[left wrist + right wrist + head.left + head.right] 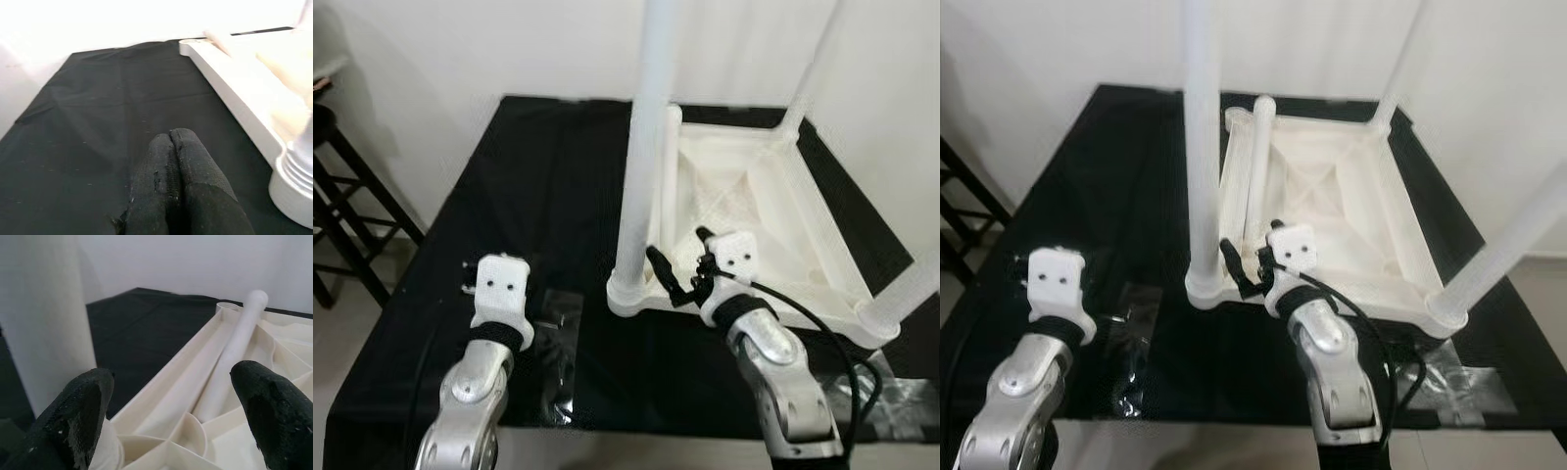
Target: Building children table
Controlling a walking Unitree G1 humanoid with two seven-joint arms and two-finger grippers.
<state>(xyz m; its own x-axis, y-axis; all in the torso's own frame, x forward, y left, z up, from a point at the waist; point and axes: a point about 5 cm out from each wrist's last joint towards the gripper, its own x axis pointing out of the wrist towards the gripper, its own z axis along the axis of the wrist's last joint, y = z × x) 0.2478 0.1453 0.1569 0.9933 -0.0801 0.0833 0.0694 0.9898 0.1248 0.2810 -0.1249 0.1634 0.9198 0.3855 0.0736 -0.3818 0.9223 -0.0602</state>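
Right end effector (171, 416) agape astride upturned tabletop (803, 230) rim.

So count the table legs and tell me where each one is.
4. Three stand upright in corners of the upturned tabletop: near-left leg, far-right leg, near-right leg. The fourth leg lies loose inside, along its left side.

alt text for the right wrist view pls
The open right gripper hovers over the corner of an upside-down white table top, one upright leg beside it. A loose leg lies inside the frame, with a black cloth behind.
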